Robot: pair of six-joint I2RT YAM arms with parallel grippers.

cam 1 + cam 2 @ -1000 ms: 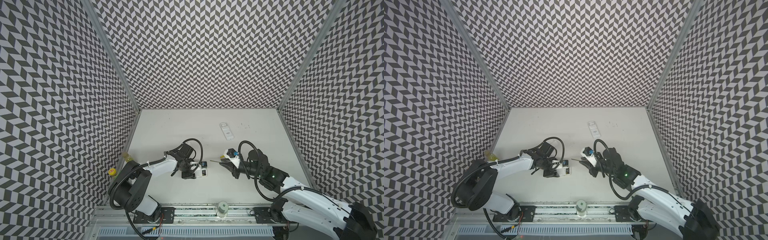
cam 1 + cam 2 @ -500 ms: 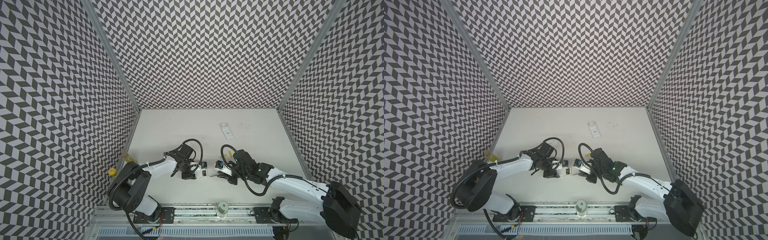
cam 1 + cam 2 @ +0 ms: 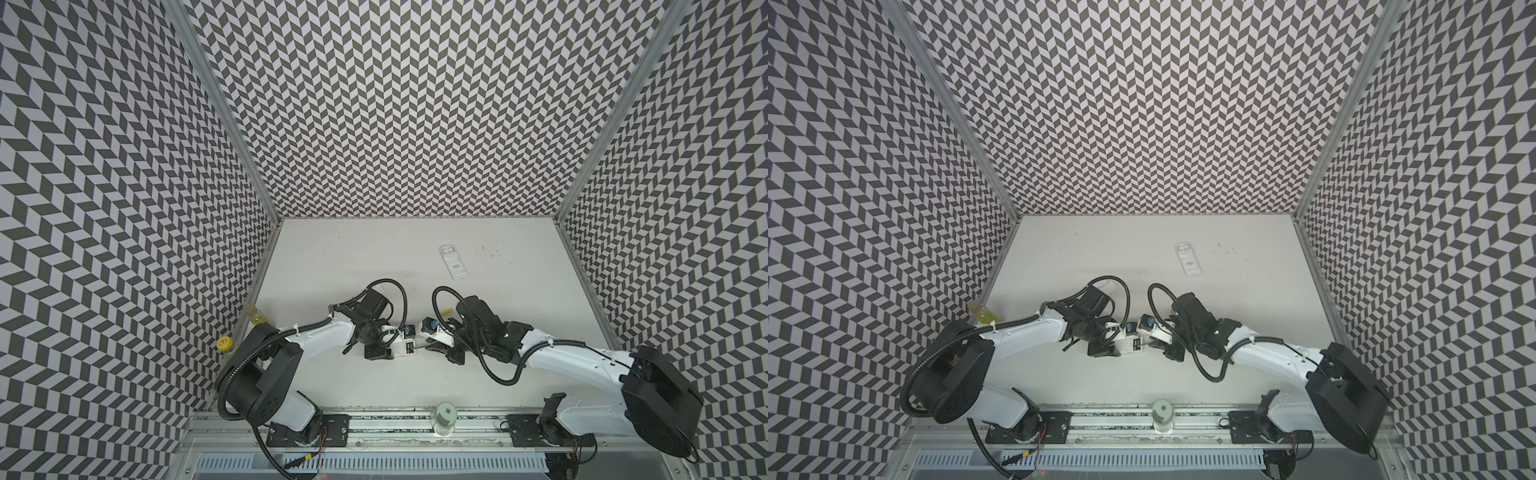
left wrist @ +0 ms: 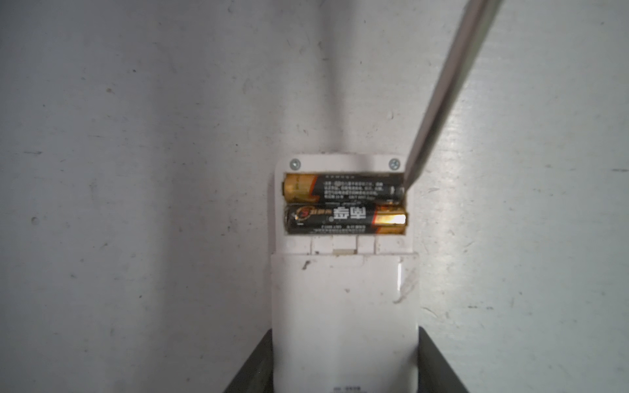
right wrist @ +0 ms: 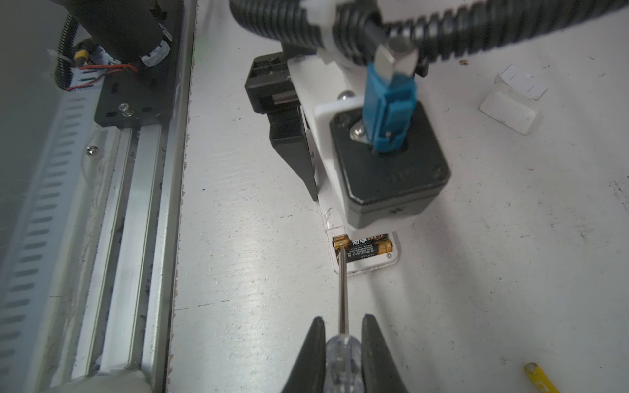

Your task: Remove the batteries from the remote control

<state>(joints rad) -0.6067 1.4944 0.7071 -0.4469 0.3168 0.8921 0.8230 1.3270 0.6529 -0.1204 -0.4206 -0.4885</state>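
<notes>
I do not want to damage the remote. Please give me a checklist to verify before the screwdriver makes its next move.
1. left gripper clamps remote: ok.
2. right gripper grips screwdriver: ok.
3. compartment open, two batteries exposed: ok.
4. tip at the end of one battery: ok.
5. tip under that battery: cannot tell.

Robot lab test cell, chevron-patterned walls (image 3: 395, 124), white tabletop (image 3: 332, 257), aluminium rail (image 3: 395, 420)
</notes>
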